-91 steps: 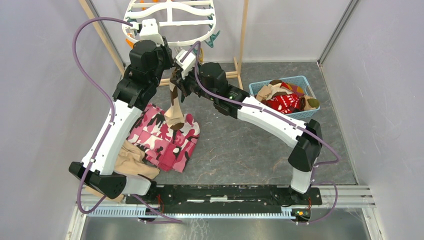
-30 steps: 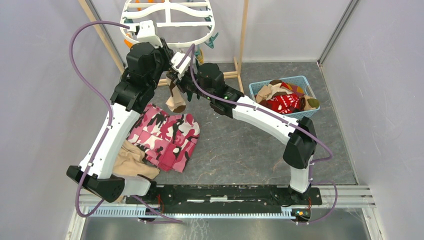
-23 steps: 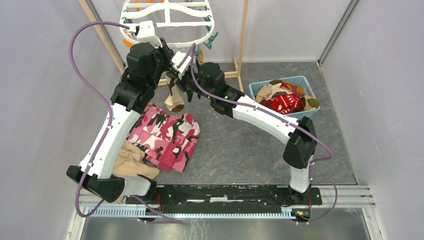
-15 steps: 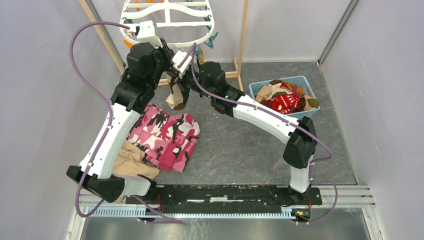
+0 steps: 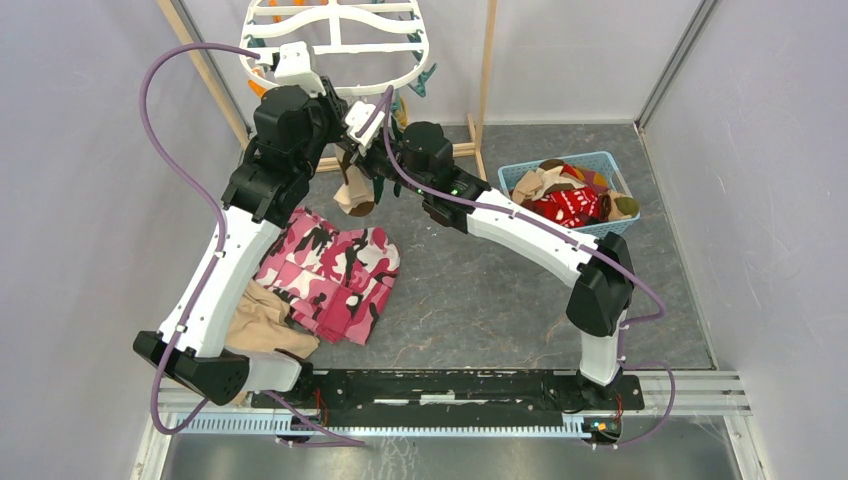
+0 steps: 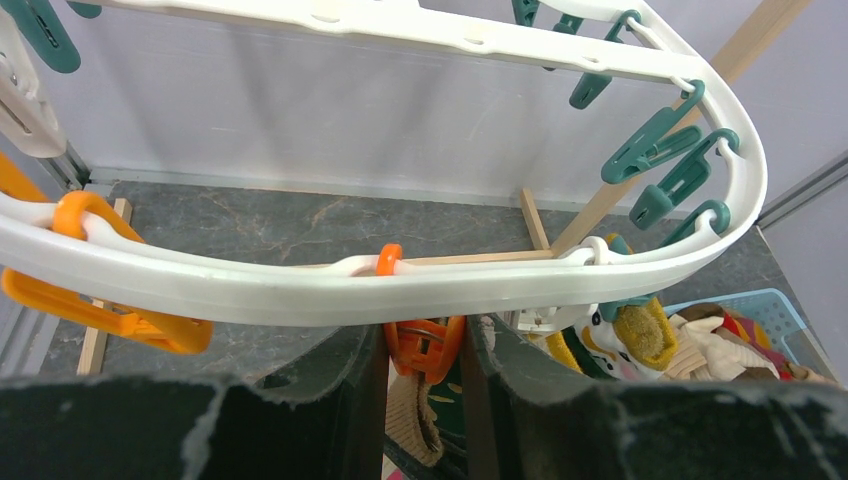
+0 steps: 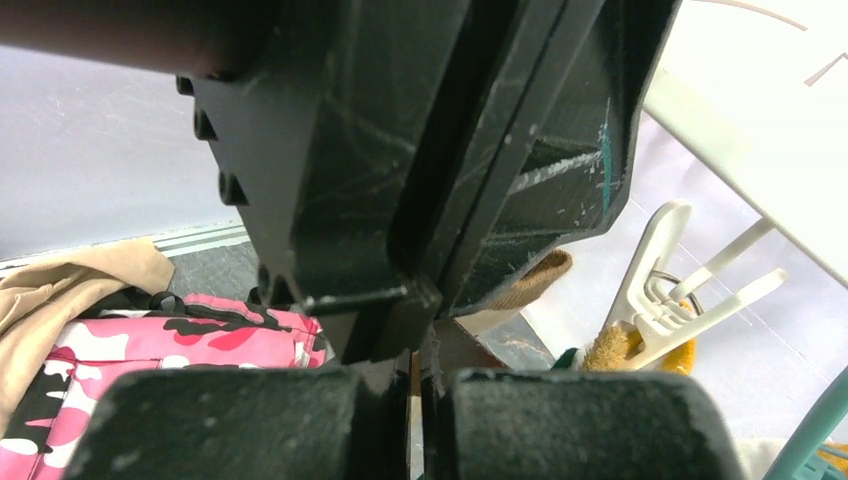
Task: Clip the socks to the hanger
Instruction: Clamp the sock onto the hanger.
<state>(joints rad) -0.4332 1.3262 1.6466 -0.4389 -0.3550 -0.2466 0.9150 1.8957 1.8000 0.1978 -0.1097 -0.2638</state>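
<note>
Overhead, both arms meet beneath the near rim of the white hanger (image 5: 335,88). The left gripper (image 6: 424,340) is partly closed, its fingers (image 6: 330,385) pinching an orange clip (image 6: 420,352) that hangs from that rim. The right gripper (image 7: 415,385) is pressed fully shut on the cuff of a tan and brown sock (image 5: 352,197), which dangles just below the clip. Done well, the cuff probably needs to rise squarely into the clip's mouth before the left fingers ease off. Only the left wrist view shows clip and sock lined up. The right wrist view is mostly blocked by dark arm housing. The overhead and left wrist views show the blue basket (image 5: 520,172) of other socks (image 5: 570,203).
</note>
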